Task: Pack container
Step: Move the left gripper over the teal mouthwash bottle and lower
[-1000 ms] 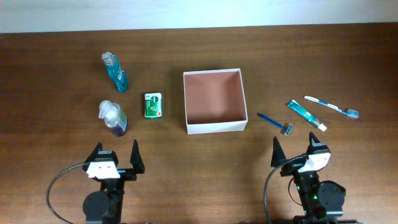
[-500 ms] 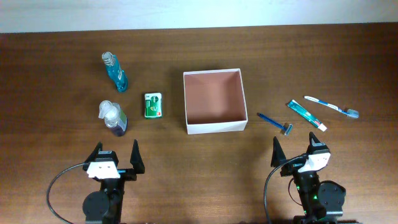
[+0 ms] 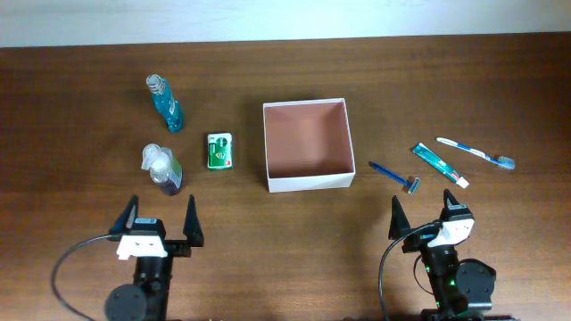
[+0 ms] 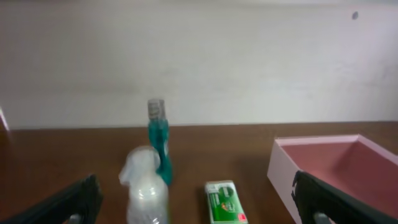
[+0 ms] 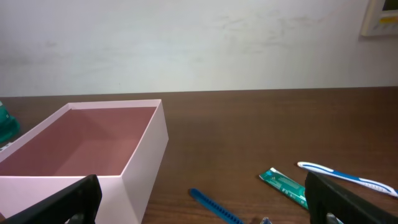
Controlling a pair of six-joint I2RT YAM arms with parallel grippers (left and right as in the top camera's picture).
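Left gripper (image 3: 161,221) shifted left a bit, jaws spread wide & empty; right gripper (image 3: 421,218) likewise, nothing held.

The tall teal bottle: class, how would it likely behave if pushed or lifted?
The teal bottle stands upright, tall and narrow, so a high push would probably tip it. Its round body may then roll. It looks liquid-filled, so likely heavyish.

Dark brown wooden table (image 3: 428,80); plain white wall (image 4: 249,56) behind; pale frame (image 5: 380,18), possibly switch plate, top right.
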